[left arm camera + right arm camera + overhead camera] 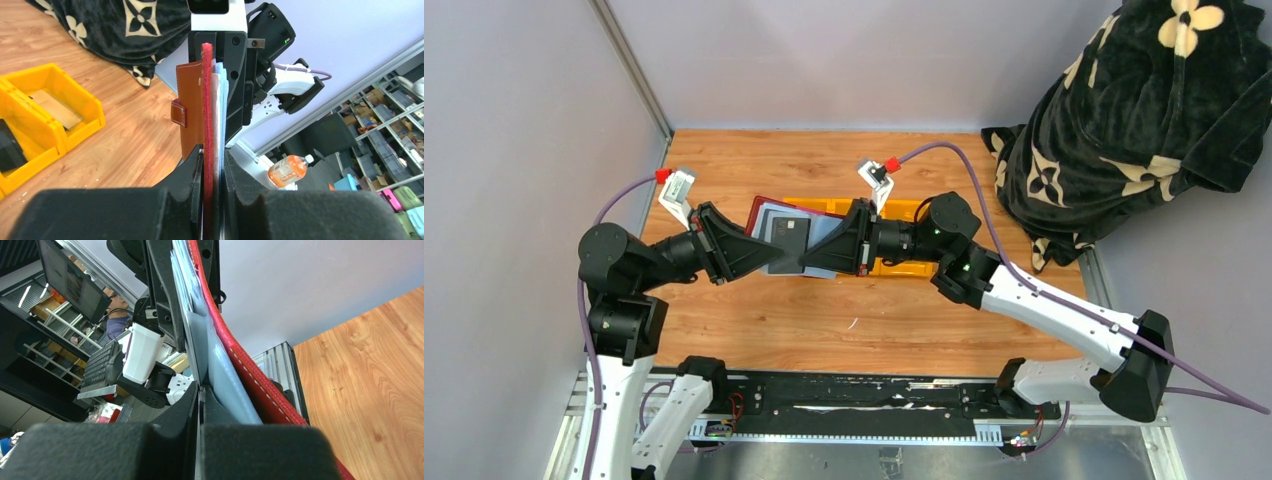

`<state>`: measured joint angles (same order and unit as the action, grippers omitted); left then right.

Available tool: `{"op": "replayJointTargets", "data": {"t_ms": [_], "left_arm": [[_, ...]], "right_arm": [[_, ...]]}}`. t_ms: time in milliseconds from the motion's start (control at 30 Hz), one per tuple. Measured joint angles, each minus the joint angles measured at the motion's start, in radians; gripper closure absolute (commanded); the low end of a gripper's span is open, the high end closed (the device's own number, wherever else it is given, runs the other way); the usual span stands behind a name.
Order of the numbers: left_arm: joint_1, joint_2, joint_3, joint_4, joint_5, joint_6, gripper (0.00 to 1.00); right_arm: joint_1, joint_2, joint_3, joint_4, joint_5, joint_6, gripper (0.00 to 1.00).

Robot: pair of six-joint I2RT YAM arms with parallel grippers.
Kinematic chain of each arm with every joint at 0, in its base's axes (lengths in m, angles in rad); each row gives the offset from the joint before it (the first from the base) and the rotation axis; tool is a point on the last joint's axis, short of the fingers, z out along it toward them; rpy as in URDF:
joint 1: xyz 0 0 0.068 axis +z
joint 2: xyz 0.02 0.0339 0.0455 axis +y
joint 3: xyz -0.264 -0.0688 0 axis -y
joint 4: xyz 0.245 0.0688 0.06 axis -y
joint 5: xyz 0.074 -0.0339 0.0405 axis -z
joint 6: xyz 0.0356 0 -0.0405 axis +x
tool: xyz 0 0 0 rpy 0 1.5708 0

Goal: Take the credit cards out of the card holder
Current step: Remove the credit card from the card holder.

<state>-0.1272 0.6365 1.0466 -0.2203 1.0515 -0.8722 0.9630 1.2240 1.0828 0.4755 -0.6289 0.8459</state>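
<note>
The card holder (762,208), dark red with grey-blue sleeves, hangs open above the table between both grippers. A dark credit card (792,236) shows in its sleeves. My left gripper (769,257) is shut on the holder's left side. In the left wrist view the left gripper (212,167) pinches the red cover edge (207,100) and the pale sleeves; the brown outside with its tab (179,112) faces left. My right gripper (808,262) is shut. In the right wrist view the right gripper (200,392) clamps a thin straight grey sheet (192,340), a credit card by its look. The red cover (240,365) runs past outside it.
A yellow tray (902,268) lies on the wooden table behind the right gripper; in the left wrist view the yellow tray (50,115) holds a tan card. A black flowered blanket (1144,120) is heaped at the back right. Grey walls close the left and back.
</note>
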Motion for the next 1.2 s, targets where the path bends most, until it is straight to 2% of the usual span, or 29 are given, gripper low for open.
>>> {"op": "replayJointTargets", "data": {"t_ms": [100, 133, 200, 233, 333, 467, 667, 800, 867, 933, 1033, 1200], "left_arm": [[0.0, 0.0, 0.0, 0.011, 0.004, -0.014, 0.94], [0.0, 0.0, 0.0, 0.014, 0.006, -0.019, 0.96], [0.0, 0.0, 0.0, 0.017, 0.014, -0.026, 0.98], [0.0, 0.0, 0.0, 0.018, 0.018, -0.029, 0.99], [0.0, -0.002, 0.0, 0.027, 0.019, -0.033, 1.0], [0.0, -0.007, 0.0, 0.042, 0.019, -0.039, 1.0], [0.001, -0.014, 0.0, 0.047, 0.009, -0.037, 0.98], [0.001, -0.014, 0.0, 0.038, 0.003, -0.024, 0.87], [0.001, -0.014, 0.0, 0.03, 0.001, -0.015, 0.75], [0.001, -0.014, 0.0, 0.026, 0.0, -0.008, 0.7], [0.0, -0.014, 0.0, 0.015, 0.006, -0.01, 0.71], [0.001, -0.012, 0.0, 0.009, 0.011, -0.022, 0.84]], "right_arm": [[0.0, -0.011, -0.023, 0.042, 0.0, 0.013, 0.99], [0.0, -0.014, -0.031, 0.06, 0.0, 0.019, 0.94], [0.0, -0.017, -0.053, 0.1, 0.0, 0.036, 0.73], [-0.001, -0.017, -0.063, 0.117, 0.0, 0.047, 0.66], [-0.014, -0.017, -0.084, 0.162, -0.005, 0.082, 0.62], [-0.023, -0.011, -0.079, 0.19, -0.009, 0.105, 0.66], [-0.024, 0.034, -0.052, 0.239, -0.033, 0.145, 0.83], [-0.025, 0.039, -0.046, 0.259, -0.044, 0.16, 0.99], [-0.025, 0.04, -0.046, 0.262, -0.048, 0.163, 1.0], [-0.026, 0.039, -0.046, 0.264, -0.051, 0.165, 1.0], [-0.032, 0.031, -0.061, 0.269, -0.048, 0.166, 1.0], [-0.05, -0.005, -0.121, 0.292, -0.037, 0.177, 1.0]]}}
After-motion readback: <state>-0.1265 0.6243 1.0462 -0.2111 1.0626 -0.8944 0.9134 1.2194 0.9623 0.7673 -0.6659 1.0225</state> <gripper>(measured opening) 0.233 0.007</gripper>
